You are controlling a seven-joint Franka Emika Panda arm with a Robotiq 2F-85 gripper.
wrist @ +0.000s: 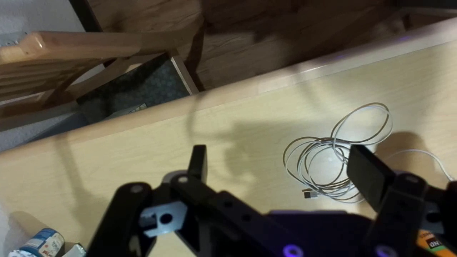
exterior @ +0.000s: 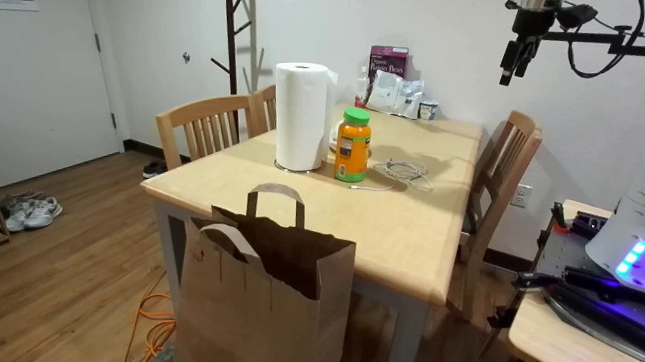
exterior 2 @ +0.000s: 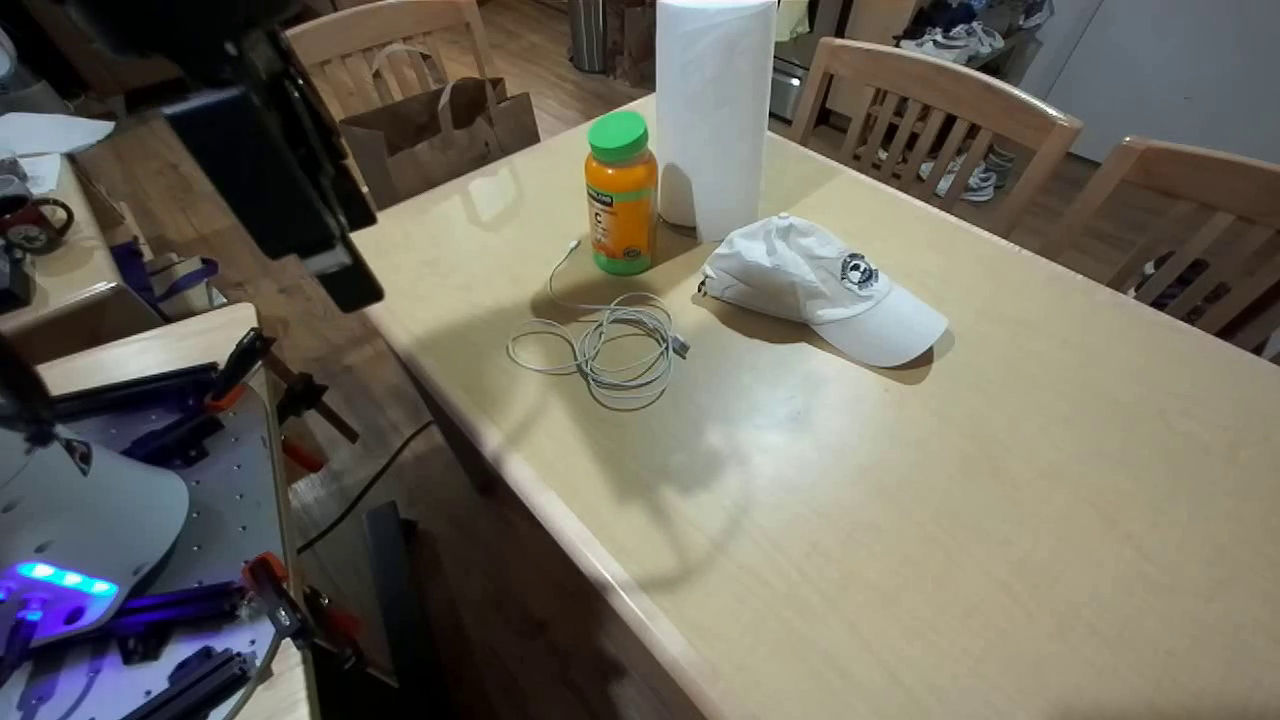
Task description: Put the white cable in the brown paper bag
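No part of the task appears done: the cable (exterior 2: 618, 383) lies in a coil on the table (exterior 2: 950, 530), outside the bag (exterior: 254, 326). The gripper (wrist: 282, 169) hangs apart, its 2 fingers (wrist: 369, 177) spread, holding nothing. Grasping, carrying and dropping remain. The bottle (exterior 2: 622, 215) stands near; toward the edge (exterior 2: 545, 515) there seems more room.

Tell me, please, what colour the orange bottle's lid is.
The lid is bright green; it shows best in an exterior view.

At the bench (exterior 2: 950, 520): one white cable (exterior 2: 590, 365), one orange bottle (exterior 2: 622, 210), one paper towel roll (exterior 2: 712, 120), one white cap (exterior 2: 815, 285), one cereal box (exterior: 388, 60), one brown paper bag (exterior: 253, 320) with two handles (exterior: 275, 188), four wooden chairs (exterior: 204, 106). Elsewhere: one coat rack (exterior: 231, 40), one tool (wrist: 280, 167) with two fingers (wrist: 198, 164).
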